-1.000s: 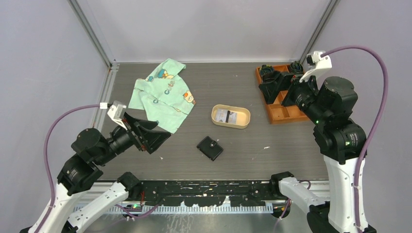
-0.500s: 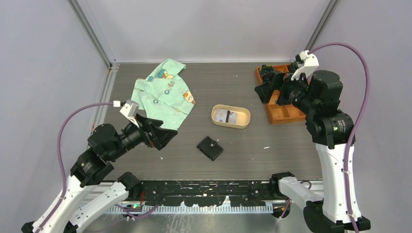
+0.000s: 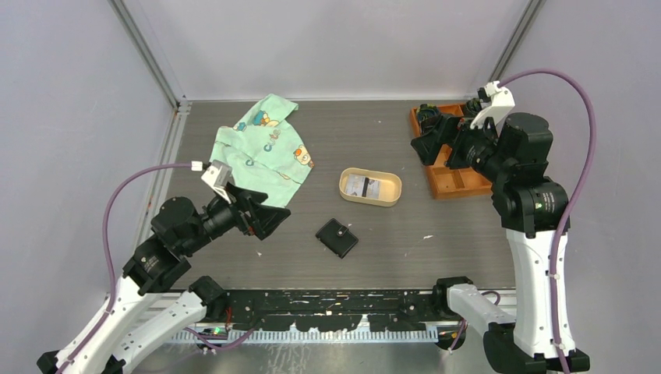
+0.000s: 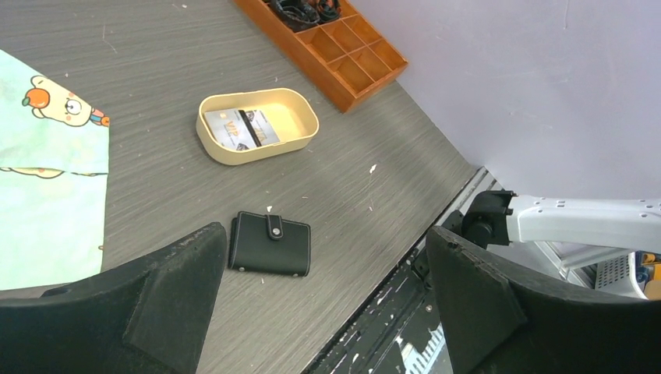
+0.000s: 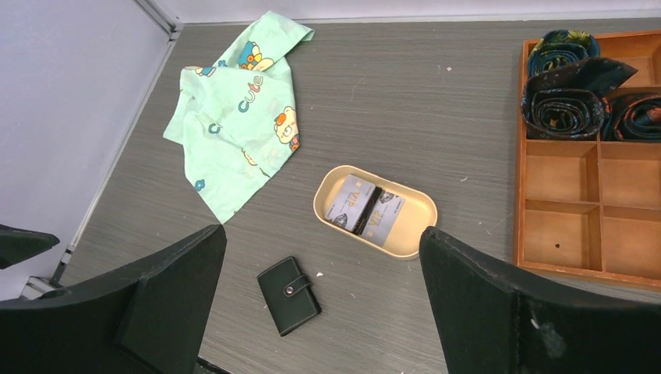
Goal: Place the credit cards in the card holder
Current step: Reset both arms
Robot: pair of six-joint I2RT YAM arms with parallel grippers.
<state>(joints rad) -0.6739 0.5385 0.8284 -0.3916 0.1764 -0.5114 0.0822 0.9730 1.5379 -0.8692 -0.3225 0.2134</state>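
The credit cards lie in a beige oval tray at mid table; they also show in the left wrist view and the right wrist view. The black card holder lies shut with its snap tab fastened, near the front edge; it also shows in the left wrist view and the right wrist view. My left gripper is open and empty, raised left of the holder. My right gripper is open and empty, high over the back right.
A mint green child's shirt lies at the back left. An orange compartment tray with rolled dark ties stands at the back right, under the right arm. The table's front edge runs close to the holder.
My left gripper has moved slightly right and down toward the card holder. My right arm has swung left and lowered a little over the orange tray. The cards and holder have not moved.
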